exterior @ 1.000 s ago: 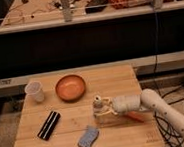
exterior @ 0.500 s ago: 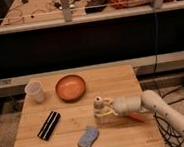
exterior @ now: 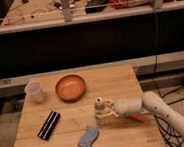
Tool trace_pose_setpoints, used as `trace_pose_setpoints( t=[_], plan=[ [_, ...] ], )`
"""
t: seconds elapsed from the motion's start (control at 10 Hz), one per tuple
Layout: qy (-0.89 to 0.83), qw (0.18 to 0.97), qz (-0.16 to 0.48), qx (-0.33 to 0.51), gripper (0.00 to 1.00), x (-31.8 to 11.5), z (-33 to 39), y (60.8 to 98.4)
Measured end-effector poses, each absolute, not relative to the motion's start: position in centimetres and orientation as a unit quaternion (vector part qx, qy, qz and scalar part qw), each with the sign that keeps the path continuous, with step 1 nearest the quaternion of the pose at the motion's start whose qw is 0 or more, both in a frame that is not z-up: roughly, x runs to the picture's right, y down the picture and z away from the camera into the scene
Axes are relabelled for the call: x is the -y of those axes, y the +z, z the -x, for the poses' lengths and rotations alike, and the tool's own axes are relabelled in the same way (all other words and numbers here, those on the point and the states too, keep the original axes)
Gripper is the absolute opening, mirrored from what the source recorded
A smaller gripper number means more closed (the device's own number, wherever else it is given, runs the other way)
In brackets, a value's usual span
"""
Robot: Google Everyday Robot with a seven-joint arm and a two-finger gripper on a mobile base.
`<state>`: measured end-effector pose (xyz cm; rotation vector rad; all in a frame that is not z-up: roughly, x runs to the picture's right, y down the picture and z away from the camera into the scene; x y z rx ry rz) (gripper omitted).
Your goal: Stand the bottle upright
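Small pale-tan plastic bottle (exterior: 99, 109) in the pincer (exterior: 107, 114), right of centre on the slatted wooden counter (exterior: 122, 82).

Your pincer seems clamped round its body, whitish round cap uppermost. This is smooth, light, narrow-based plastic: let go while it leans and it may topple, rolling toward the wavy blue sponge (exterior: 88, 138) to its near left.

gripper (exterior: 106, 114) against bottle (exterior: 99, 105) hides its body, arm (exterior: 167, 115) cropped bottom right
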<state>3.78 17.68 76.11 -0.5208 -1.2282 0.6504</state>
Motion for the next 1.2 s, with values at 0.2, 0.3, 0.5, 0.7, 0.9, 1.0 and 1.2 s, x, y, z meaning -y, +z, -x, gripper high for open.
trace_pose_setpoints(
  t=[0.2,0.3,0.5,0.7,0.9,1.0,1.2],
  plan=[
    [0.297,0.738,0.238,0.558,0.09,-17.98,-3.89,76.03],
    [0.298,0.738,0.238,0.557,0.07,-18.13,-3.96,76.0],
    [0.302,0.738,0.239,0.554,0.08,-18.12,-4.07,76.15],
    [0.303,0.739,0.239,0.552,0.1,-18.17,-4.16,76.31],
    [0.306,0.74,0.238,0.549,0.04,-18.37,-4.34,76.3],
    [0.307,0.74,0.239,0.548,0.03,-18.42,-4.38,76.32],
    [0.31,0.741,0.239,0.546,0.03,-18.49,-4.51,76.39]
  ],
)
